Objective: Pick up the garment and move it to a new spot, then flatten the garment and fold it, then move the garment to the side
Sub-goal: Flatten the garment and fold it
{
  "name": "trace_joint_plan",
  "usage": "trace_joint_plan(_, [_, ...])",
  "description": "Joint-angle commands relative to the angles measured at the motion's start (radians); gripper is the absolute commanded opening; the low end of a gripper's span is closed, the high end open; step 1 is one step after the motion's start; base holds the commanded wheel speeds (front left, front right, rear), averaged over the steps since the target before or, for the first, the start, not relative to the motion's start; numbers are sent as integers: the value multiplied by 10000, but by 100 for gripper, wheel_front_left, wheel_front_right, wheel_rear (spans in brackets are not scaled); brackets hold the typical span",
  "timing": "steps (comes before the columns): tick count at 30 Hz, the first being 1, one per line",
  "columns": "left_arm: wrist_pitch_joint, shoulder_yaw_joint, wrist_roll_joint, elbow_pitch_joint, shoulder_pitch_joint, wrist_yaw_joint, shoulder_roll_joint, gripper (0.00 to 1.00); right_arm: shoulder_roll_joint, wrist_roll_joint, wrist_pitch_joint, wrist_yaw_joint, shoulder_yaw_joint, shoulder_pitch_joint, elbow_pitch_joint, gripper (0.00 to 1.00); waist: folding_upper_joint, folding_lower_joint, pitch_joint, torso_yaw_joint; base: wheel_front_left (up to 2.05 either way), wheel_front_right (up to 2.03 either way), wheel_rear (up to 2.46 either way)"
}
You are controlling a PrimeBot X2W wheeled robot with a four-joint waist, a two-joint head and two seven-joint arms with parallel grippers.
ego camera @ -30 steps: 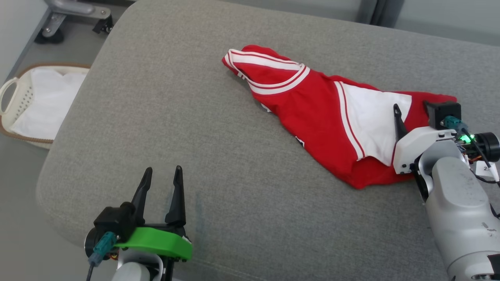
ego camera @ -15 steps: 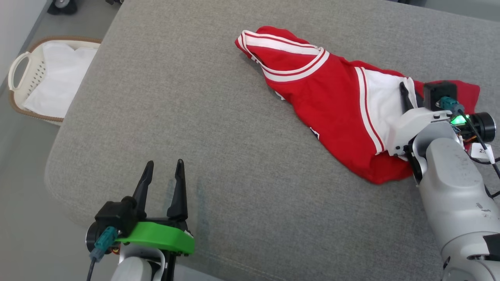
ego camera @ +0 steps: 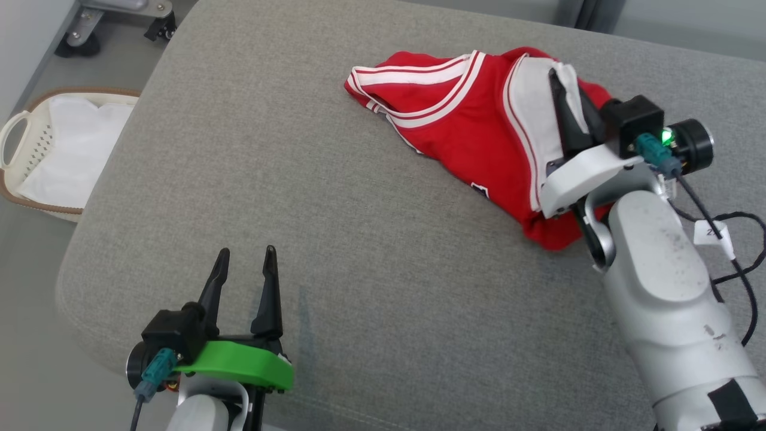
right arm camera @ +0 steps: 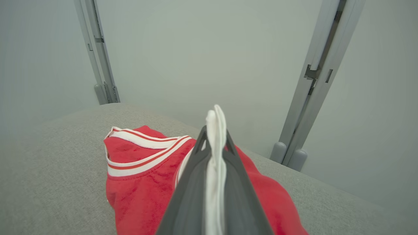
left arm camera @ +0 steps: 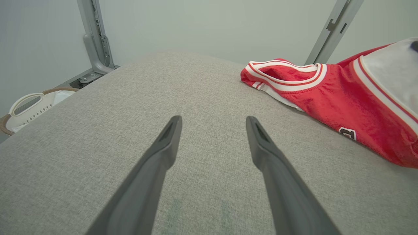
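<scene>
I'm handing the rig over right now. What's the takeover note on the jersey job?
Right gripper: shut on the red-and-white sports jersey, fingers pinching its white side panel.
Left gripper: open, holding nothing, over the near edge of the grey fabric cushion.
Done: grasp made; most of the jersey lies on the cushion.
Left: carry it to a new spot, flatten, fold, move aside.

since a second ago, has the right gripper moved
Yes: the right gripper, shut on the garment, has gone toward the far edge of the cushion.
</scene>
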Motion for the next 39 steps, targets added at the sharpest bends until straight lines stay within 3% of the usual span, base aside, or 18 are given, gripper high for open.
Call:
trace_joint_plan(1, [-4,12,86,12,-1,-43,9,100,-30,247,-42,-12,360,370,-172,0,0,0,-86,16,0,0,0])
trace_joint_plan(13, [-3,72,-25,42,178,-65,9,100,-34,2134,113,-12,4082,1879,-244,0,0,0,-275,317,0,0,0])
trace_joint_plan(19, [-4,17,-39,70,235,-74,9,100,-33,2630,162,-12,5195,2028,180,0,0,0,-358,415,0,0,0])
trace_joint_plan(20, [-3,19,-35,71,243,-69,9,100,-32,2675,153,-12,5325,2036,202,21,0,0,-372,415,0,0,0])
trace_joint_plan(21, [-4,20,-35,82,245,-62,9,100,-30,2728,139,-12,5538,2040,200,33,0,0,-394,413,0,0,0])
trace_joint_plan(22, [-3,28,-33,90,247,-55,9,100,-29,2774,129,-12,5715,2045,184,99,0,0,-415,406,0,0,0])
trace_joint_plan(29, [-4,25,64,168,405,-50,9,100,-37,3177,-3,-12,6074,2001,-117,100,0,0,-701,156,0,0,0])
trace_joint_plan(39, [-4,161,221,157,509,-88,10,100,-36,2071,-38,-12,3443,2386,-583,100,0,0,-909,-414,0,0,0])
